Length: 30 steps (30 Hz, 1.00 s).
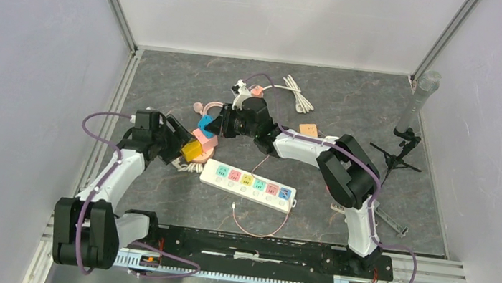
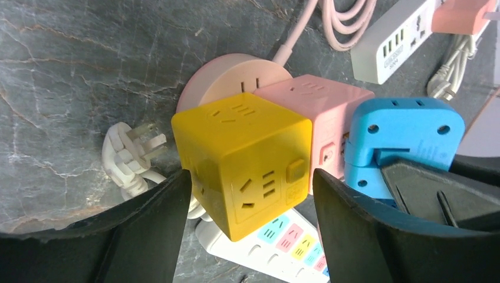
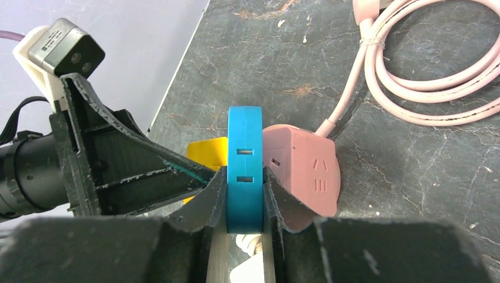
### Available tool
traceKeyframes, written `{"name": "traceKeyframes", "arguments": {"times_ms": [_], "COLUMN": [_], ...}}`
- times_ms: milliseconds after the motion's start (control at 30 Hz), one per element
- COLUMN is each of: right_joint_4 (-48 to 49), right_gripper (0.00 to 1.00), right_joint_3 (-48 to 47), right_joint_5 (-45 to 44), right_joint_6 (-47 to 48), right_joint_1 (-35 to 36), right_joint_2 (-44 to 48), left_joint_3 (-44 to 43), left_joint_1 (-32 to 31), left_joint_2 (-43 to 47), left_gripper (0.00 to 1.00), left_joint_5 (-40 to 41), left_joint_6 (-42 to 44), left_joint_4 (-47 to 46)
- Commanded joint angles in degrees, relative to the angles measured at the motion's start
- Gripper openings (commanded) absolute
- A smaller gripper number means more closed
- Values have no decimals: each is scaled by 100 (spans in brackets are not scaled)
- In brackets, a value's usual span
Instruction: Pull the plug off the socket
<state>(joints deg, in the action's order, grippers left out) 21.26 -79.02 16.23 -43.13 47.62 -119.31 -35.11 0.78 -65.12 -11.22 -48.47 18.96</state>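
A blue plug (image 3: 244,159) is stuck onto a pink cube socket (image 3: 303,171), which joins a yellow cube socket (image 2: 242,159). My right gripper (image 3: 244,174) is shut on the flat sides of the blue plug. My left gripper (image 2: 252,174) has a finger on each side of the yellow cube and is open. In the top view the cluster sits left of centre, with the blue plug (image 1: 205,121), the yellow cube (image 1: 191,150), my left gripper (image 1: 183,144) and my right gripper (image 1: 218,124). The left wrist view also shows the blue plug (image 2: 401,135) and the pink cube (image 2: 321,112).
A round pink socket base (image 2: 236,73) with a coiled pink cable (image 3: 413,71) lies behind the cubes. A white power strip (image 1: 248,184) with coloured outlets lies in front, and a white plug (image 2: 127,153) lies beside it. A white cable (image 1: 297,93) and a microphone stand (image 1: 408,132) are further back.
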Motion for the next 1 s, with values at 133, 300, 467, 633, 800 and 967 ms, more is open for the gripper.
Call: {"name": "traceKeyframes", "arguments": {"times_ms": [133,300,467,633,800,967], "right_joint_4": [287,363,717,1021,2328,1787], "right_gripper": [0,0,0,0,0,0], "right_joint_3": [18,16,116,189,416,320], "right_joint_5": [149,245,682,1015,1440,1252], "right_joint_6": [-272,-299,-300,-339,-1253,-883], "right_joint_1": [42,38,40,-26,-147,-147], "right_joint_2": [250,260,314,509,477,429], "left_joint_3": [102,97,165,341,366,253], "left_joint_1": [-5,-7,-7,-183,-183,-183], "left_joint_2": [90,-295,-614,-569,-612,-719], "left_gripper": [87,92,96,90,88,88], "left_joint_5": [-477,-448,-366,122,464,516], "left_joint_6": [-137,-53,-69,-128,-55,19], "left_joint_4": [-307,-248,-436,-284,-37,87]}}
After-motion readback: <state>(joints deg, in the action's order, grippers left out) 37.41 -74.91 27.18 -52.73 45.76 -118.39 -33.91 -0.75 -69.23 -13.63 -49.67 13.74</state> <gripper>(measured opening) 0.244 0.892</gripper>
